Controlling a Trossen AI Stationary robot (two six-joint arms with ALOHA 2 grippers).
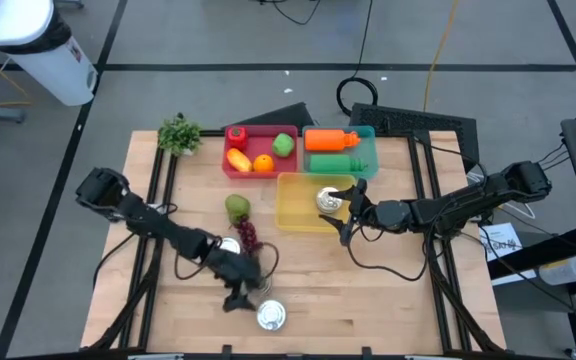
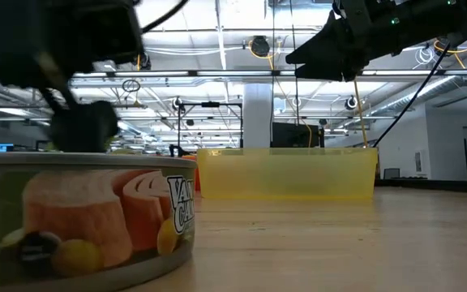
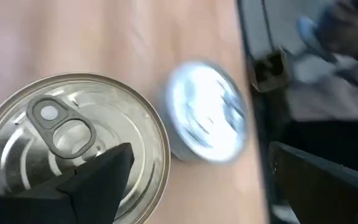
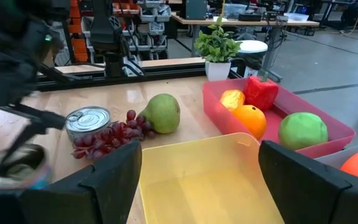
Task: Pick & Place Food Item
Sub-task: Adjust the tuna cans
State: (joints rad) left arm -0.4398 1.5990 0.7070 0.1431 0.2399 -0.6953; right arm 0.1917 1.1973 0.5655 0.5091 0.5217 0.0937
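Three tin cans stand on the wooden table: one near the front edge (image 1: 271, 316), large in the low view's foreground (image 2: 79, 219), one by the grapes (image 1: 228, 245), and one between them at my left gripper. A fourth can (image 1: 328, 200) lies in the yellow bin (image 1: 293, 210). My left gripper (image 1: 243, 290) hangs open just behind the front can. In its wrist view a pull-tab can (image 3: 73, 143) shows beside one finger and a blurred can (image 3: 207, 118) ahead of the gap (image 3: 197, 186). My right gripper (image 1: 353, 215) stands open over the yellow bin's right side (image 4: 197, 180), with nothing between its fingers.
A pear (image 1: 236, 207) and red grapes (image 1: 248, 235) lie left of the yellow bin. At the back stand a red bin (image 1: 258, 150) of fruit, a teal bin (image 1: 343, 150) with an orange and a green bottle, and a small potted plant (image 1: 178, 133). The front edge is close to the front can.
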